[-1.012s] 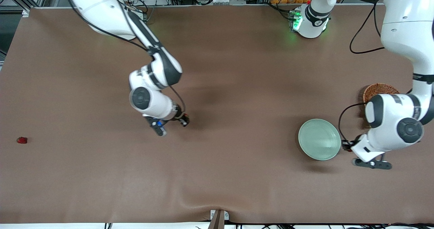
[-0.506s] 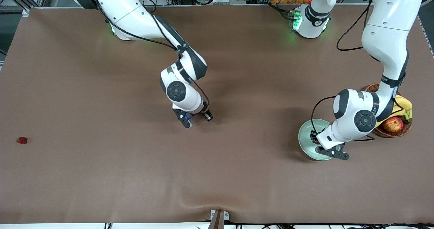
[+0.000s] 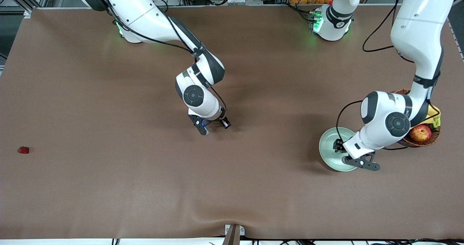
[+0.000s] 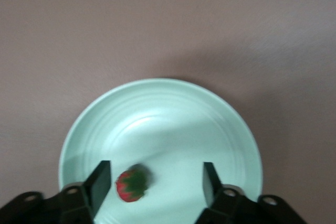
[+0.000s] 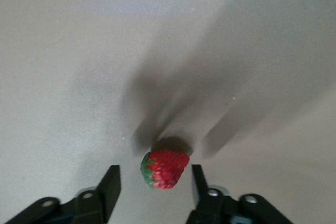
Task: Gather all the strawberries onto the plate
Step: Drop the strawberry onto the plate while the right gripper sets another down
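Note:
The mint-green plate [image 3: 328, 149] sits toward the left arm's end of the table. My left gripper [image 3: 339, 147] hangs over it, open. In the left wrist view one strawberry [image 4: 131, 185] lies in the plate [image 4: 157, 119] between the spread fingers of the left gripper [image 4: 156, 171], close to one finger [image 4: 100, 179]. My right gripper [image 3: 224, 123] is low over the middle of the table, open. In the right wrist view a second strawberry [image 5: 164, 169] rests between that gripper's [image 5: 154, 174] fingers with a gap on each side. A third strawberry [image 3: 23, 150] lies at the right arm's end.
A brown wicker basket [image 3: 407, 142] stands beside the plate, at the table's edge by the left arm's end. It holds a red-yellow apple [image 3: 420, 132] and bananas. Brown cloth covers the whole table.
The left arm swung from beside the plate to over it and opened, leaving a strawberry in the plate. The right arm moved toward the table's middle and opened around its strawberry.

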